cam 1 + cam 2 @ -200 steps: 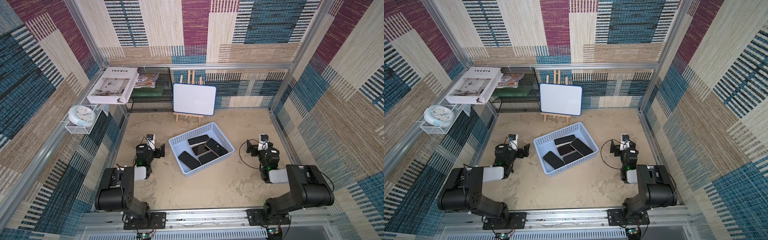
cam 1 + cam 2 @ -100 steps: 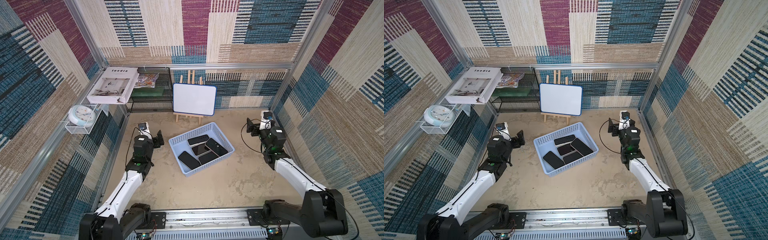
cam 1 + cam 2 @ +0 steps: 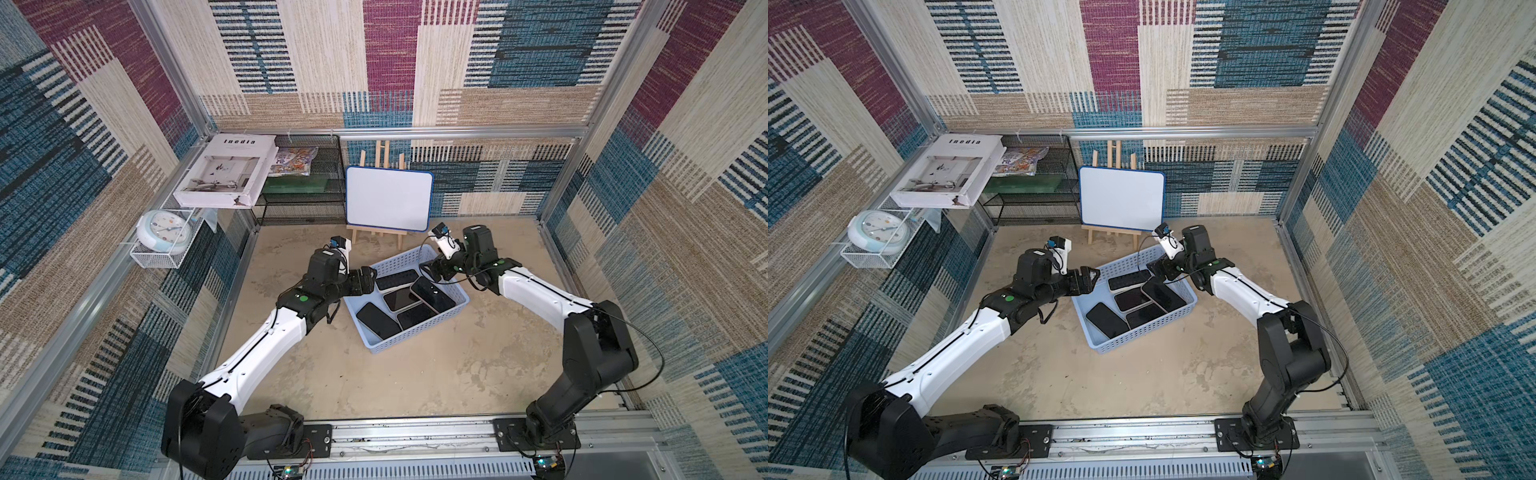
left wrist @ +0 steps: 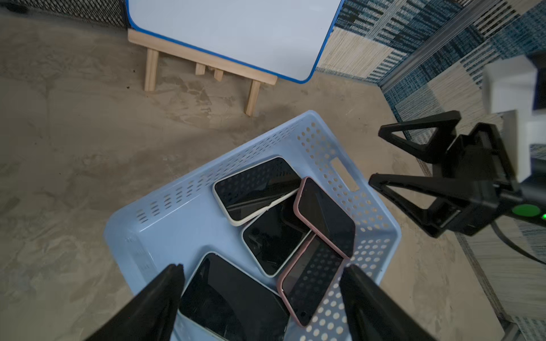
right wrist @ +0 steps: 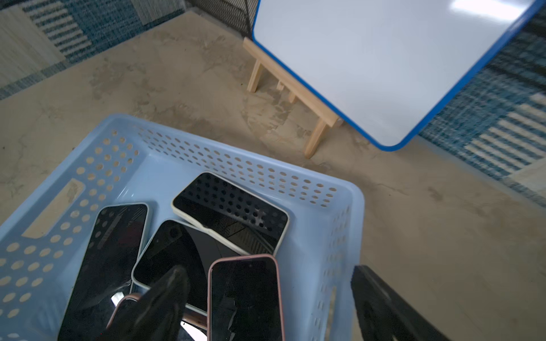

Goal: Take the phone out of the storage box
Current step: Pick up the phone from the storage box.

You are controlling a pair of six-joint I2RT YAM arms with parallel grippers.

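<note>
The storage box (image 3: 422, 328) stands on the sandy table (image 3: 415, 395), between the two arms, and both grippers hang at its opposite ends. All five phones lie inside it, so no phone has been taken out yet.

The left gripper (image 3: 371, 277) is over one short wall of the box. Its jaws are spread wide and hold nothing. In the left wrist view, a dark phone (image 4: 230, 298) and part of a pink-edged one (image 4: 310, 277) lie below the gap between the jaws.

The right gripper (image 3: 428, 269) is at the opposite wall, also with jaws spread and empty. In the right wrist view one finger (image 5: 174, 283) is above the phones and the other finger (image 5: 369, 283) is outside the box wall. The pink-cased phone (image 5: 245, 298) lies in the gap between them, close to the inner finger.

I judge that this pink-cased phone is the best choice, because it rests on top of the others and is tilted, with one edge raised. To take it well, the right gripper should bring both fingers inside the wall, turn so that the jaws cross the narrow width of the phone, and close on its two long edges. Closing on the glass face will probably slip. The lift should be straight up, so that the white-edged phone (image 5: 230, 212) beyond the jaws is not dragged along.
</note>
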